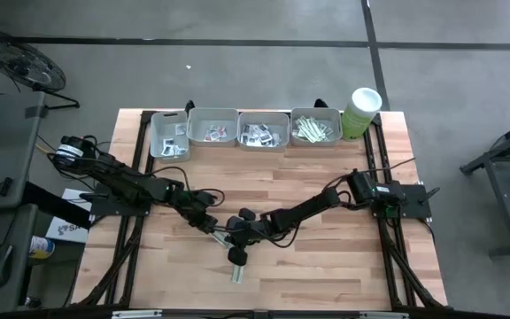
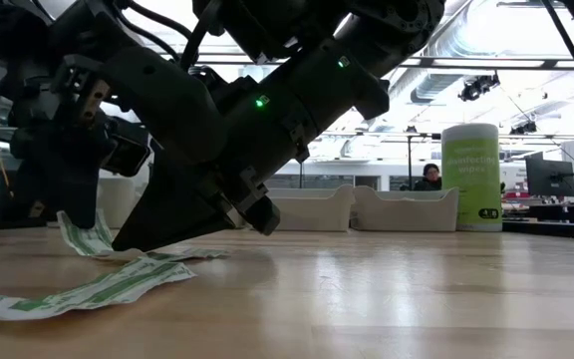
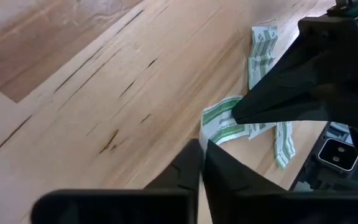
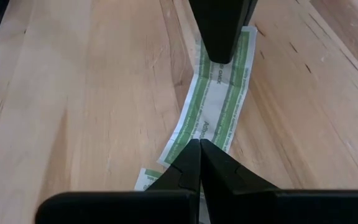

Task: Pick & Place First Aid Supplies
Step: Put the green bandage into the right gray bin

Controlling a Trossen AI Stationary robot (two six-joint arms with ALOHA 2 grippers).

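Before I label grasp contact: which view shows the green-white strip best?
The right wrist view: the green-white strip fills it, running between both gripper tips. The left wrist view shows it partly hidden, the low view edge-on, the high view barely.

We are seeing white strips [image 4: 213, 106] with green striped edges on pale, streaky wood table [image 4: 73, 93]. Grippers are showing black: left gripper [image 3: 202, 149], right gripper [image 4: 199, 144]. Trays [image 1: 212, 120] are looking grey; tub [image 1: 359, 113] pale green, white lid.
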